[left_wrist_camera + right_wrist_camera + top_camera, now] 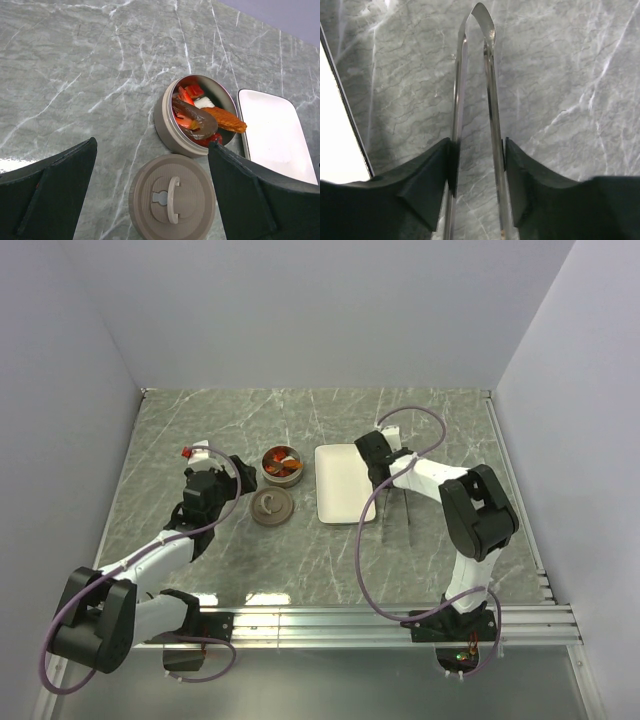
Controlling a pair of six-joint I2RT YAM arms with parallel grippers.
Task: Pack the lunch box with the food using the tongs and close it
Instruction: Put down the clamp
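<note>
The lunch box (pixel 282 464) stands uncovered at mid-table, with the red and orange food (pixel 200 117) inside the tin (pixel 165 125). Its brown lid (pixel 271 505) lies flat just in front of it, handle up (pixel 172 197). My left gripper (pixel 237 485) hovers left of the lid, wide open and empty (pixel 152 145). The tongs (pixel 386 515) lie right of the plate. My right gripper (pixel 388 483) straddles their two slim arms (pixel 460 80). The left arm rests against one pad. A hair of gap shows at the other, so the gripper (pixel 479 145) is open.
A white rectangular plate (pixel 343 483) lies between the tin and the tongs; its edge shows at the left of the right wrist view (pixel 335 125). Grey walls close in the marble table on three sides.
</note>
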